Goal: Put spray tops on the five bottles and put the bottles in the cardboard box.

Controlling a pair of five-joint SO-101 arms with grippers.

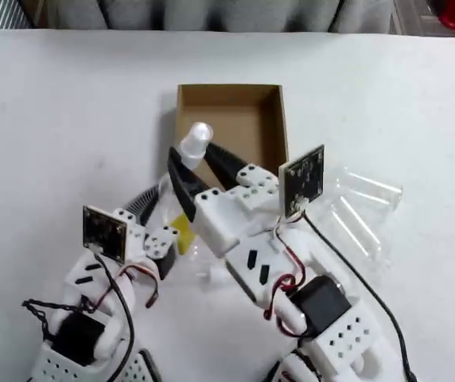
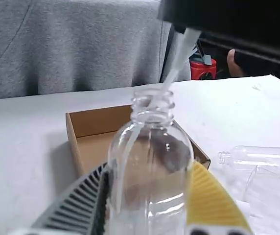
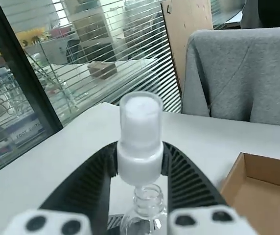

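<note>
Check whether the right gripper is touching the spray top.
Touching. In the right wrist view the right gripper clamps the spray top, black fingers against both its sides.

Box (image 1: 229, 89): the far half of its floor lies exposed, so entry from above is possible there. At its near left corner stands the right gripper (image 1: 194, 151), clamped on a spray top (image 1: 198, 137). Beneath this the left gripper (image 2: 151, 171) clamps an upright bottle (image 2: 152, 132) just before the box's near wall. Both arms (image 1: 251, 255) take up the ground on the box's near side. Loose bottles (image 1: 359, 211) lie off the box's near right corner and obstruct a low approach. The table (image 1: 68, 119) left of the box and beyond its far wall gives passage.
</note>
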